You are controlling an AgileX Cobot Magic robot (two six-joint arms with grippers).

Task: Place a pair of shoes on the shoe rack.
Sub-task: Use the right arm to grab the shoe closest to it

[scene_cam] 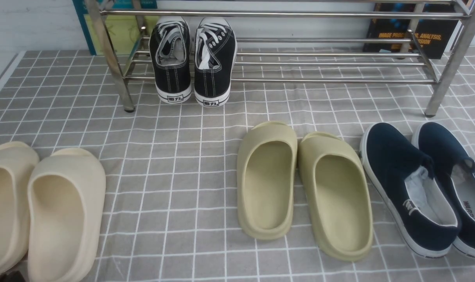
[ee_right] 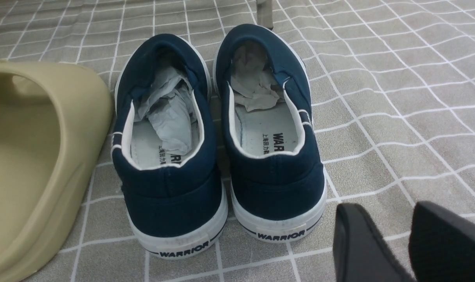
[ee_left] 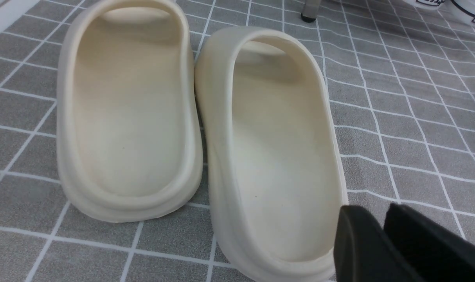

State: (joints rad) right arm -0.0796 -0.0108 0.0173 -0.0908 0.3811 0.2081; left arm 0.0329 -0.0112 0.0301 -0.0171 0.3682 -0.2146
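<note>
I was at the very start: nothing was lifted yet, and the pair of navy slip-ons [scene_cam: 402, 176] sat side by side on the grey checked cloth [scene_cam: 175, 164], in front of the shoe rack's [scene_cam: 300, 80] right end, just beside the olive slides [scene_cam: 267, 180]. My right gripper [ee_right: 390, 219] hung behind their heels, fingers spread and holding nothing. My left gripper [ee_left: 382, 219] hovered over the cream slides [ee_left: 276, 156], empty, though I couldn't tell whether its fingers were parted or closed. The black lace-ups [scene_cam: 214, 58] took the rack's left part, so I judged the next move was to bring my right fingers down over a navy heel collar, pinch it, and carry it to the bare bars on the right.
</note>
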